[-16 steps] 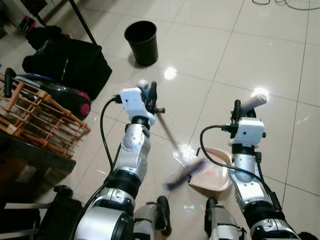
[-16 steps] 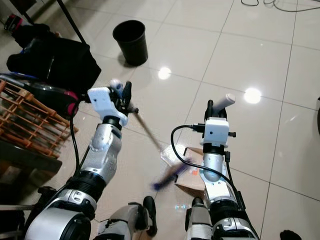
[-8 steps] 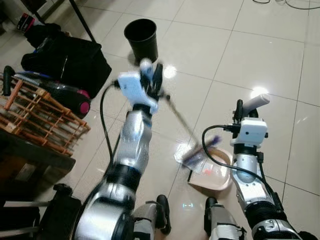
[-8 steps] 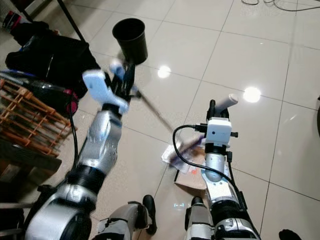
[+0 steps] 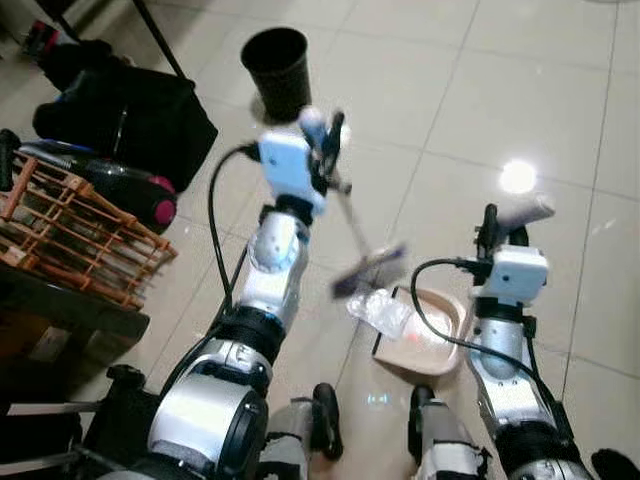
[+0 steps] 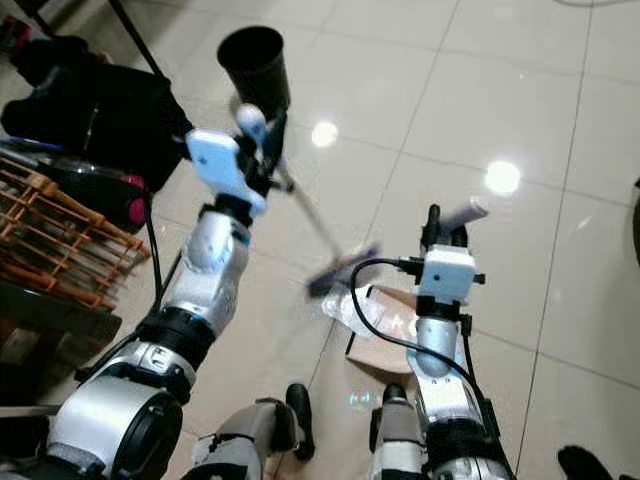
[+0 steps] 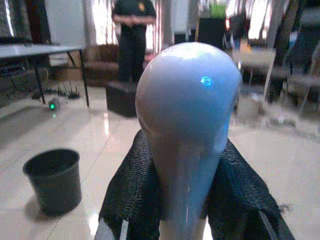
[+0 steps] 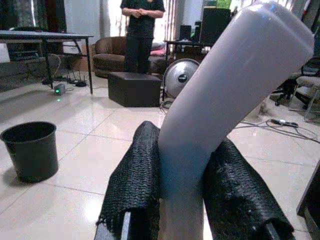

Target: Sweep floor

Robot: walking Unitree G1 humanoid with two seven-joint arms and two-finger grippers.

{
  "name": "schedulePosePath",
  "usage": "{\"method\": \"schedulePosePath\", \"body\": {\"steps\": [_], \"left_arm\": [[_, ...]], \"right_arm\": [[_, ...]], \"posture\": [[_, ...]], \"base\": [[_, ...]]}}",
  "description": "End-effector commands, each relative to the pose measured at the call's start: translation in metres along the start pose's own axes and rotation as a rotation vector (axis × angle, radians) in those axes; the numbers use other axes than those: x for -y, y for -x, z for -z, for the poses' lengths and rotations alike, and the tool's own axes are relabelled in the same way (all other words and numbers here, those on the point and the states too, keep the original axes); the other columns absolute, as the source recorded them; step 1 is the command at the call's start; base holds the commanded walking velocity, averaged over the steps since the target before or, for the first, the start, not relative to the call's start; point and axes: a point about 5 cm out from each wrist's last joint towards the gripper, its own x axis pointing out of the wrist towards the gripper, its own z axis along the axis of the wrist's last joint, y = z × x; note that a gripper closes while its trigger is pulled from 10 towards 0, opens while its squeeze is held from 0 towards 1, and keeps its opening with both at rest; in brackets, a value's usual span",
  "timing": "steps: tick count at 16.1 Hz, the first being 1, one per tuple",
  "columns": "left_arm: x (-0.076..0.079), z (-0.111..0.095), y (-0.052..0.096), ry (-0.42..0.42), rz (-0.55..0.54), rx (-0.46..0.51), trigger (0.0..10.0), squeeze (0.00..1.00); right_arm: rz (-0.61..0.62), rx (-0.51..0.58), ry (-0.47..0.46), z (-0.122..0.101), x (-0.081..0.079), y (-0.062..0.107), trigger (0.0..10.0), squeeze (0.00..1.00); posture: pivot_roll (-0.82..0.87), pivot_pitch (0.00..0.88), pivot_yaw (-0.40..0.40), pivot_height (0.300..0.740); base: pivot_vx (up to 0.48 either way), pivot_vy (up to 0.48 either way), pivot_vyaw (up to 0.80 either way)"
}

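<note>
While the left gripper [image 5: 325, 135], fingers [image 7: 135, 190] clenched on the broom handle [image 7: 187, 125], holds the broom head [image 5: 368, 270] lifted just above centre frame, the right gripper [image 5: 500, 222] clamps the dustpan handle [image 8: 225, 95]; the dustpan [image 5: 440, 345] rests on the floor [image 5: 560, 100] at lower centre-right. Clear plastic litter [image 5: 380, 310] lies at its lip. I'd judge short, low strokes toward the pan best, keeping the pan flat and steady
</note>
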Motion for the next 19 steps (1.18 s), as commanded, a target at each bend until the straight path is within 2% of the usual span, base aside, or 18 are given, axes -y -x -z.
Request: {"method": "schedulePosePath", "body": {"steps": [1, 3, 5, 8, 9, 10, 11, 12, 13, 14, 15, 17, 18, 19], "left_arm": [[-0.001, 0.003, 0.003, -0.024, -0.003, 0.001, 10.0, 0.00], [0.003, 0.016, 0.010, -0.044, -0.009, -0.062, 10.0, 0.00], [0.009, 0.026, 0.014, -0.024, -0.027, -0.113, 10.0, 0.00], [0.018, 0.032, 0.017, 0.050, -0.046, -0.137, 10.0, 0.00], [0.030, 0.033, 0.017, 0.139, -0.035, -0.135, 10.0, 0.00], [0.035, 0.033, 0.017, 0.175, -0.028, -0.131, 10.0, 0.00], [0.053, 0.032, 0.018, 0.294, 0.018, -0.123, 10.0, 0.00], [0.066, 0.029, 0.020, 0.361, 0.077, -0.101, 10.0, 0.00], [0.077, 0.024, 0.021, 0.415, 0.130, -0.066, 10.0, 0.00], [0.079, 0.019, 0.021, 0.439, 0.144, -0.043, 10.0, 0.00], [0.078, 0.013, 0.019, 0.458, 0.159, -0.014, 10.0, 0.00], [0.066, 0.000, 0.014, 0.416, 0.182, 0.058, 10.0, 0.00], [0.055, -0.007, 0.010, 0.363, 0.185, 0.099, 10.0, 0.00], [0.031, -0.025, 0.000, 0.258, 0.175, 0.175, 10.0, 0.00]], "right_arm": [[-0.029, -0.100, 0.011, 0.013, -0.005, 0.017, 10.0, 0.00], [-0.037, -0.094, 0.012, 0.009, -0.004, 0.021, 10.0, 0.00], [-0.048, -0.096, 0.012, 0.008, -0.004, 0.022, 10.0, 0.00], [-0.053, -0.106, 0.010, 0.006, -0.005, 0.024, 10.0, 0.00], [-0.058, -0.114, 0.007, 0.006, -0.007, 0.023, 10.0, 0.00], [-0.060, -0.118, 0.006, 0.007, -0.008, 0.023, 10.0, 0.00], [-0.065, -0.125, 0.003, 0.007, -0.011, 0.022, 10.0, 0.00], [-0.066, -0.128, 0.001, 0.007, -0.012, 0.020, 10.0, 0.00], [-0.064, -0.128, -0.002, 0.007, -0.012, 0.018, 10.0, 0.00], [-0.065, -0.128, -0.002, 0.007, -0.011, 0.018, 10.0, 0.00], [-0.065, -0.130, -0.002, 0.007, -0.010, 0.018, 10.0, 0.00], [-0.066, -0.131, -0.001, 0.008, -0.010, 0.017, 10.0, 0.00], [-0.067, -0.132, -0.001, 0.008, -0.010, 0.017, 10.0, 0.00], [-0.068, -0.132, 0.000, 0.008, -0.010, 0.016, 10.0, 0.00]], "posture": [[-0.04, 0.371, 0.199, 0.740], [-0.07, 0.379, 0.196, 0.740], [-0.08, 0.388, 0.197, 0.740], [-0.06, 0.390, 0.191, 0.740], [-0.05, 0.389, 0.186, 0.740], [-0.05, 0.388, 0.186, 0.740], [-0.05, 0.382, 0.185, 0.740], [-0.05, 0.381, 0.184, 0.740], [-0.04, 0.380, 0.183, 0.740], [-0.04, 0.378, 0.181, 0.740], [-0.04, 0.375, 0.179, 0.740], [-0.03, 0.371, 0.176, 0.740], [-0.03, 0.368, 0.176, 0.740], [-0.03, 0.364, 0.176, 0.740]], "base": [[0.000, 0.000, 0.00], [0.000, 0.000, 0.00], [0.000, 0.000, 0.00], [0.000, 0.000, 0.00], [0.000, 0.000, 0.00], [0.000, 0.000, 0.00], [0.000, 0.000, 0.00], [0.000, 0.000, 0.00], [0.000, 0.000, 0.00], [0.000, 0.000, 0.00], [0.000, 0.000, 0.00], [0.000, 0.000, 0.00], [0.000, 0.000, 0.00], [0.000, 0.000, 0.00]]}}
